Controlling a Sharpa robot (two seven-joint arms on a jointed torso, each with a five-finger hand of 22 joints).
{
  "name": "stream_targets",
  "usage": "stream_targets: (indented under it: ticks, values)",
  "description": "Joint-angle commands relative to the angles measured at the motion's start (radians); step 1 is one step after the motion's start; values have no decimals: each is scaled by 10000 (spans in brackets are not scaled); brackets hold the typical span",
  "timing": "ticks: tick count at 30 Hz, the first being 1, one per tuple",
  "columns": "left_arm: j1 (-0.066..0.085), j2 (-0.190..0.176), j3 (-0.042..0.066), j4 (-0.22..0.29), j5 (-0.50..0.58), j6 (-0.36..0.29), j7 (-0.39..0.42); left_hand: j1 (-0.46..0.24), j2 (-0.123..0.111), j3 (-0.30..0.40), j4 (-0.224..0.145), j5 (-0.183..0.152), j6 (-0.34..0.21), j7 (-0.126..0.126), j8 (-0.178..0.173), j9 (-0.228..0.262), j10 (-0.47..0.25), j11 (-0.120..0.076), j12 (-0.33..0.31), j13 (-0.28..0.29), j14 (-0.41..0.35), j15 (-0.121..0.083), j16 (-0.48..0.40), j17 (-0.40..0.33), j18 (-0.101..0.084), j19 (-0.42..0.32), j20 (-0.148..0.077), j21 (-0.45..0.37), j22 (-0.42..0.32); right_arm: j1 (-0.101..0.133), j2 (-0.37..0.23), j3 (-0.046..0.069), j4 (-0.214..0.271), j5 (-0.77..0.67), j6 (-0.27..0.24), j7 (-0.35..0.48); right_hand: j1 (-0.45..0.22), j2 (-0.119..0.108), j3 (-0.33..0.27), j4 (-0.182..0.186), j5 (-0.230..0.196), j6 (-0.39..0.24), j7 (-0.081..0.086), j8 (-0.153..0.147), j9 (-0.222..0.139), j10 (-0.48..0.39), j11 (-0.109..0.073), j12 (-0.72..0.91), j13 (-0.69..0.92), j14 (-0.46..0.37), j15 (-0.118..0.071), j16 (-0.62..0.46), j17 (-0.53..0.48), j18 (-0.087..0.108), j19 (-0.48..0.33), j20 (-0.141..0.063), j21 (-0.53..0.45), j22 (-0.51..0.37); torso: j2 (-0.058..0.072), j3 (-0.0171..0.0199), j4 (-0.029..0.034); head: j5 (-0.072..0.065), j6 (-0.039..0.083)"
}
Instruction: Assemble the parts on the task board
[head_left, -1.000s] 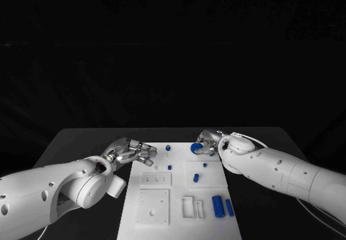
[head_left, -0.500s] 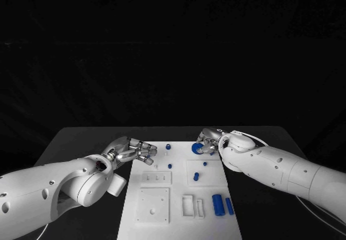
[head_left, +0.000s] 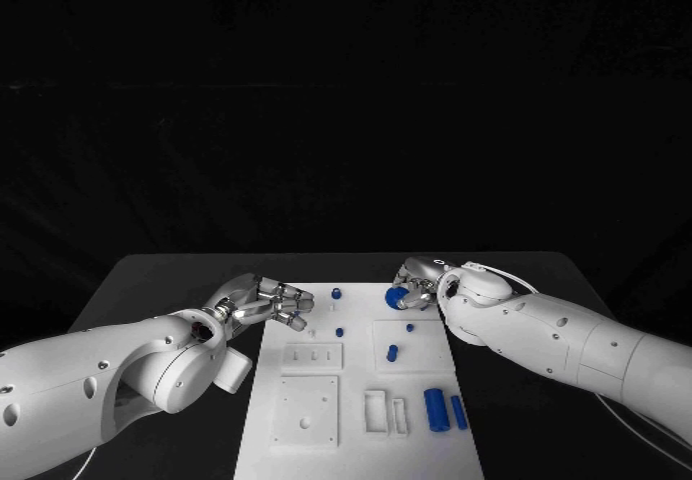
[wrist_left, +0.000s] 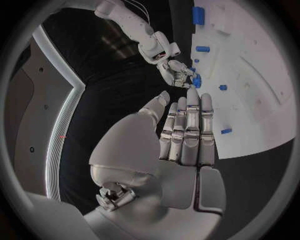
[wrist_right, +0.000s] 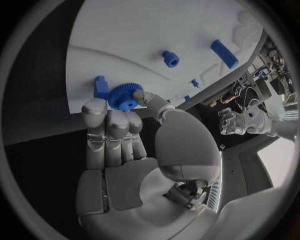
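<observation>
Blue parts on the white task board (head_left: 361, 420) — about seven.

Head view: dim overall, upper half near-black, background lost. Light falls from above onto flat white plastic task board (head_left: 361, 400), which reads bright without blown glare; matte black desk (head_left: 159, 275) dull grey, absorbs light. Soft shadow beneath left hand (head_left: 267, 303), on the desk. Focus fair, slight grain. Wrist views: strong fisheye, board edges bowed, dark vignette round circle. Silver left hand shows soft sheen on fingers (wrist_left: 187, 130); bright strip of room light curves beside palm. Right hand (wrist_right: 119, 135) evenly lit, mild blur at rim.
</observation>
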Motion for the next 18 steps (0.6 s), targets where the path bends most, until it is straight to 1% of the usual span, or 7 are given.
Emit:
stream_targets:
  ticks: [1, 5, 10, 13, 15, 17, 18]
  values:
    - [19, 6, 8, 18, -30, 144, -7, -13, -83, 65, 6, -27, -86, -8, -18, -11, -70, 14, -9, -3, -8, 56, -31, -8, -21, -33, 42, 24, -15, -146, -5, -88, 123, -367, 166, -76, -70, 16, -63, -19, -52, 267, 26, 18, 31, 70, -30, 64, 31, -3, -67, 25, 19, 126, 61, -76, 77, 856, -5, -2, 4, 20, 8]
    - [19, 5, 9, -9, -31, 135, 17, -13, -83, 65, 6, -27, -86, -8, -18, -11, -70, 14, -9, -3, -8, 56, -31, -8, -21, -33, 42, 24, -15, -146, -33, -87, 373, -681, -229, -144, -99, 25, -94, 28, -111, 528, -46, 16, 31, 125, -77, 118, 82, 5, -101, 48, 49, 97, 83, -105, 215, 879, -4, -5, 9, 41, 18]
    - [20, -21, 23, -189, -32, 111, 118, -10, -84, 68, 11, -27, -96, -6, -17, -10, -72, 15, -8, -2, -14, 59, -35, -11, -20, -33, 45, 21, -31, -136, -115, -86, 833, -1025, -708, -420, -102, -40, -140, 130, -86, 745, -105, 13, 30, 143, -116, 80, 70, 2, -130, 15, 27, 58, 97, -137, 383, 910, -9, -15, 24, 145, 32]
    - [25, -51, 33, -277, -31, 68, 156, -10, -87, 69, 10, -24, -97, -5, -17, -9, -72, 15, -9, -3, -16, 60, -36, -12, -20, -34, 46, 20, -35, -105, -146, -85, 1111, -1160, -879, -561, -92, -53, -135, 160, -113, 797, -120, 17, 32, 155, -123, 72, 69, 8, -137, 16, 31, 46, 102, -145, 437, 920, -4, -19, 1, 218, 56]
    - [33, -66, 41, -332, -31, 51, 172, -5, -91, 72, 4, -19, -97, -6, -18, -8, -70, 13, -7, -2, -12, 58, -35, -12, -18, -31, 45, 22, -40, -70, -167, -84, 1366, -1254, -1005, -672, -93, -58, -141, 182, -142, 828, -129, 17, 33, 162, -128, 72, 72, 9, -142, 16, 33, 41, 107, -149, 469, 926, -6, -38, 9, 257, 72]
    - [40, -73, 45, -355, -31, 43, 180, -5, -91, 72, 4, -19, -97, -6, -18, -8, -70, 13, -7, -2, -12, 58, -35, -12, -18, -31, 45, 22, -40, -43, -170, -83, 1565, -1312, -1083, -744, -90, -65, -148, 199, -156, 855, -137, 18, 33, 170, -133, 74, 76, 14, -145, 23, 40, 35, 112, -153, 510, 935, -4, -33, 20, 269, 76]
    - [44, -75, 47, -363, -31, 41, 183, -5, -91, 72, 4, -19, -97, -6, -18, -8, -70, 13, -7, -2, -12, 58, -35, -12, -18, -31, 45, 22, -40, -31, -163, -83, 1656, -1331, -1114, -769, -90, -65, -148, 199, -156, 855, -137, 18, 33, 170, -133, 74, 76, 14, -145, 23, 40, 35, 112, -153, 510, 935, -5, -38, 22, 278, 76]
